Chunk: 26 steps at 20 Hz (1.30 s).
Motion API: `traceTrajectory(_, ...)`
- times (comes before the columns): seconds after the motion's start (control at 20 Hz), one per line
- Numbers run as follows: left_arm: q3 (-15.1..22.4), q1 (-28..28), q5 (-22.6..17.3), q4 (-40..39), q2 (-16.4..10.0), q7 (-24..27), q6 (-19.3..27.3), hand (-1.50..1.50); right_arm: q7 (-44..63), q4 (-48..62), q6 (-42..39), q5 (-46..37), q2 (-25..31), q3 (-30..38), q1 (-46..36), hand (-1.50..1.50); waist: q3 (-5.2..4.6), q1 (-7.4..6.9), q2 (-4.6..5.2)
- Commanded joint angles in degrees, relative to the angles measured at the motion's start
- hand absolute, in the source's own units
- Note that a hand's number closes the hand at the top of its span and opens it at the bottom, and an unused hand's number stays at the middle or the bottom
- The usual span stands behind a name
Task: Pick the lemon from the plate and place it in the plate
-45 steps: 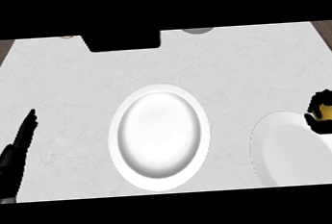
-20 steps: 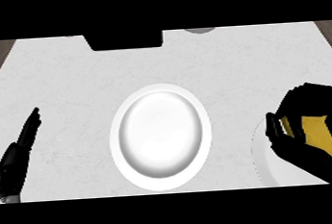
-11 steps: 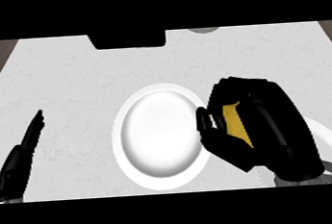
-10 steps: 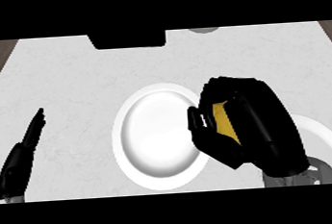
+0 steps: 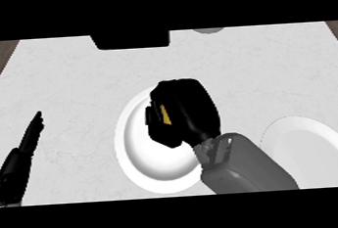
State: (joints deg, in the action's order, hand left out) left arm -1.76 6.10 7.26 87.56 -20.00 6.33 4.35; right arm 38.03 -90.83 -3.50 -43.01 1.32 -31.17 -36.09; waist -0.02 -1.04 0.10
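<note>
Yellow sliver of the lemon is about all that shows, since the right hand is curled round it over the middle plate. The left hand rests with straight fingers at the left of the worktop, and the second plate sits off right.

My right hand, curled round the lemon, is over the middle plate; second plate lies to its right, apart, and my left hand rests at the counter's left.
</note>
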Motion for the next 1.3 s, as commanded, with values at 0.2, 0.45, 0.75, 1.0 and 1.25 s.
traceTrajectory(0.2,-1.08,0.66,0.03,1.65,-0.66,0.39,-1.47,0.0,0.49,14.58,18.44,8.87,-1.29,-5.18,0.61,1.5,0.03,-0.6,0.1)
traceTrajectory(0.45,-2.41,-1.28,-0.67,-1.44,-0.09,1.35,-2.84,0.0,3.09,24.49,26.87,15.22,-1.31,-11.74,-6.26,-1.5,0.02,-0.5,0.08)
traceTrajectory(0.75,-2.65,-1.9,0.63,-0.03,-0.01,-1.14,-1.88,0.0,-5.91,17.66,35.52,16.37,-1.32,-5.0,-1.59,-1.5,0.09,0.87,-0.15)
traceTrajectory(1.0,-3.52,-1.54,0.84,-3.45,0.45,1.81,-2.05,0.0,-7.06,17.19,41.02,16.56,-0.5,1.99,-1.22,-1.5,0.03,1.07,-0.1)
traceTrajectory(1.25,-2.78,-2.49,1.93,-3.62,1.77,1.61,-1.32,0.0,-15.59,9.87,38.37,27.79,4.73,10.29,6.15,-1.5,0.07,1.34,0.04)
